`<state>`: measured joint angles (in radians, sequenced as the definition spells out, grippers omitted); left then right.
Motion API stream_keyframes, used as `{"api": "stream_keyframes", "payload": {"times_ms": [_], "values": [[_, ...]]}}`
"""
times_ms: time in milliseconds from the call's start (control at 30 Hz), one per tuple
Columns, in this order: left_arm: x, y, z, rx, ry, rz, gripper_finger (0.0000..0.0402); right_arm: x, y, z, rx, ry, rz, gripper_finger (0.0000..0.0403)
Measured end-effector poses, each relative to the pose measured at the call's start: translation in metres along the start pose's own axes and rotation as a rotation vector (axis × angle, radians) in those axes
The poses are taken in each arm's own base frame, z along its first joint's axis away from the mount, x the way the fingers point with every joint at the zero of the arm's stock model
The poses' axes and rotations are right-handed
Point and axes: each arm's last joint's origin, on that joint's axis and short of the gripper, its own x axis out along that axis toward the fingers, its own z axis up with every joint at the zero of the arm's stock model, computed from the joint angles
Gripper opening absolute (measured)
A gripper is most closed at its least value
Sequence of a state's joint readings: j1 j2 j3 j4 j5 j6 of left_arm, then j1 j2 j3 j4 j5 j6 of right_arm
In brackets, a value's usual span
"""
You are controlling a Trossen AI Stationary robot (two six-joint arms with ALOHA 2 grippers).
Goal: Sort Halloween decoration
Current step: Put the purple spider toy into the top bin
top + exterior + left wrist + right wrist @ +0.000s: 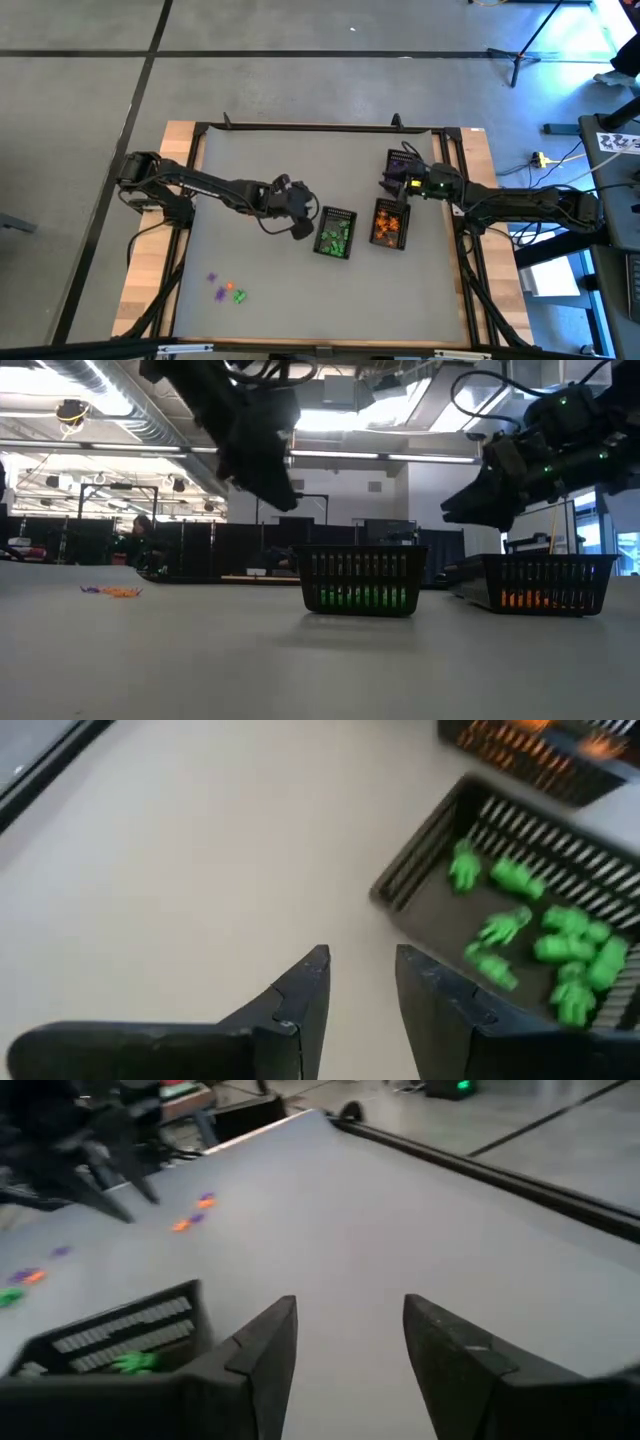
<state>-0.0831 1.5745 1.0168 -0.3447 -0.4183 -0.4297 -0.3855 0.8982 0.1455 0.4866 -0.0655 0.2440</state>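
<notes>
Loose Halloween decoration pieces (226,291) in orange, green and purple lie on the grey table near its front left; the low view shows them too (112,591). Green pieces fill one black mesh basket (335,233) (520,935), and orange ones fill the basket (390,222) to its right. A third basket (404,160) with purple pieces stands farther back, partly under my right arm. My left gripper (360,985) hangs open and empty just left of the green basket. My right gripper (350,1340) hangs open and empty beside the purple basket, pointing across the table toward the left.
A black frame (310,127) runs round the table's edges. A wide stretch of bare grey table (260,165) lies between the baskets and the loose pieces. In the right wrist view the left arm (90,1160) shows farther off.
</notes>
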Motion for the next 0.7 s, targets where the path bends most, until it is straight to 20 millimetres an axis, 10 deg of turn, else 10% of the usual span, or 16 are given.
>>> {"api": "stream_keyframes", "payload": {"times_ms": [700], "values": [[-0.008,0.047,-0.104,-0.289,0.056,0.145,0.0109,-0.001,0.021,0.005,-0.053,-0.066,0.177,0.0184]]}}
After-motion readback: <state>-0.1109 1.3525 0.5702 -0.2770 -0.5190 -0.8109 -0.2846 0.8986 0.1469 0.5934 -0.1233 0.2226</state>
